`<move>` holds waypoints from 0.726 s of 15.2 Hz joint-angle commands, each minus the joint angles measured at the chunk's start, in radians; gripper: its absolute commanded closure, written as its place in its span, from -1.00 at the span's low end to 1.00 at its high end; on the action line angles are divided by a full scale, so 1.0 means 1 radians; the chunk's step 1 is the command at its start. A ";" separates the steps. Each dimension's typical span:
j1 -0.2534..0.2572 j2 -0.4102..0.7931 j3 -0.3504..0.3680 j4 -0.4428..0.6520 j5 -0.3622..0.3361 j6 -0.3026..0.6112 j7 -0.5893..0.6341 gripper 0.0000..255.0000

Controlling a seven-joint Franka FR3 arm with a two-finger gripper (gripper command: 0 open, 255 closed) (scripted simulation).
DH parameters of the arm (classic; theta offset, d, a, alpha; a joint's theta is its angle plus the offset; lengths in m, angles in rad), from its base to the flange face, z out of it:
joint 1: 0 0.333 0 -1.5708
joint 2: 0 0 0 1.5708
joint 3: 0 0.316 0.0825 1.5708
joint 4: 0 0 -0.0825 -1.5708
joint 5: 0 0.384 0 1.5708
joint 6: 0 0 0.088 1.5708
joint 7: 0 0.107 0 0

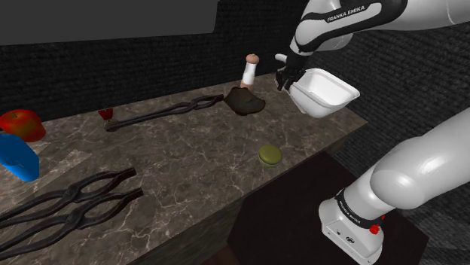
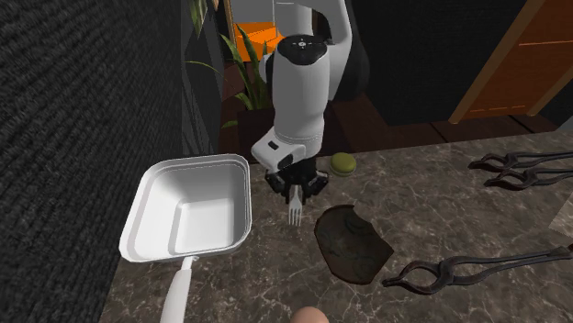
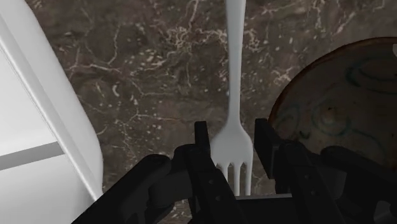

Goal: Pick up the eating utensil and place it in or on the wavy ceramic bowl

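White fork [image 3: 233, 89], slim straight handle.

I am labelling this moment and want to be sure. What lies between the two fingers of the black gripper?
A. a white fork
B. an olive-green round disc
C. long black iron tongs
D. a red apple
A: in the wrist view the white fork lies on the dark marbled counter, with its tined end between the open fingers of the black gripper.
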 commanded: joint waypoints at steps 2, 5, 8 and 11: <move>0.031 0.057 0.036 0.061 0.012 -0.006 0.059 1.00; 0.060 0.120 0.069 0.136 0.020 -0.019 0.116 1.00; 0.088 0.188 0.098 0.221 0.024 -0.037 0.171 1.00; 0.104 0.234 0.113 0.267 0.025 -0.036 0.201 1.00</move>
